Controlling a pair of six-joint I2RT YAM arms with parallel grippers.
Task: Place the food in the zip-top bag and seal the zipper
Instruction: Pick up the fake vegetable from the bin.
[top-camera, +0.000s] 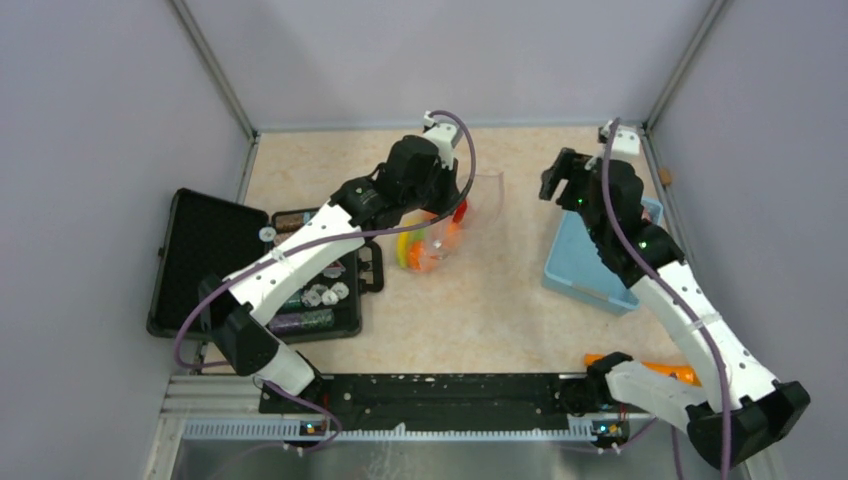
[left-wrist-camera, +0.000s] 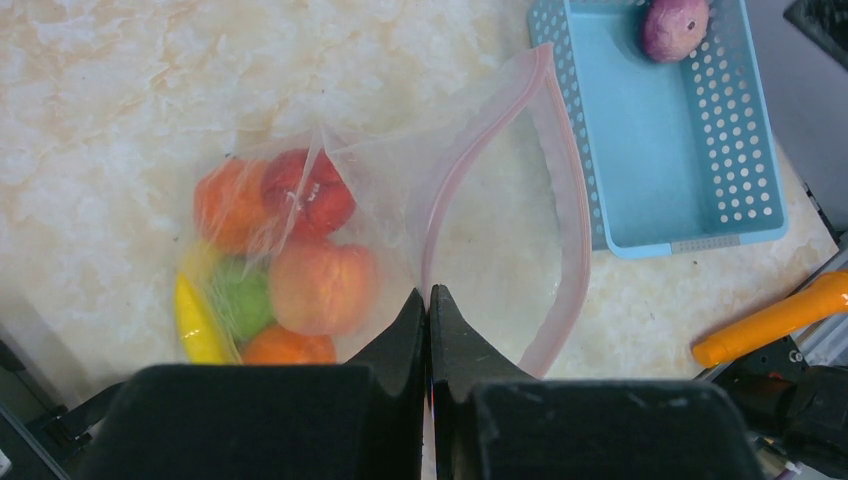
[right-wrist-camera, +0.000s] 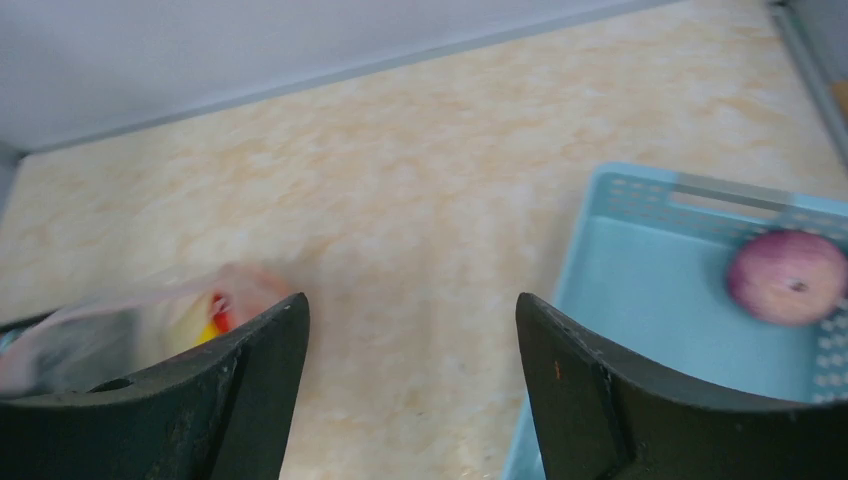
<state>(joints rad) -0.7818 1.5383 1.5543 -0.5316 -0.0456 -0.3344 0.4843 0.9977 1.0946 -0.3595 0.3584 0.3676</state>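
Pinching the zipper (left-wrist-camera: 578, 230) of the zip-top bag (left-wrist-camera: 400, 170), the left tool (left-wrist-camera: 430, 295) is clamped shut; the right tool (right-wrist-camera: 410, 310) gapes empty. Limp, slippery film probably handles best by that stiffer strip.

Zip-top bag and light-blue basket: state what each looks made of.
The zip-top bag: thin clear plastic film, glossy; the toy fruit shows through and it creases. The light-blue basket: apparently rigid moulded plastic, smooth satin finish; even rows of round holes in straight walls.

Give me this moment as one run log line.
left pincer: shut on zip-top bag rim | right pincer: open, empty | food: several pieces in bag | zipper: unsealed | basket: holds one purplish fruit
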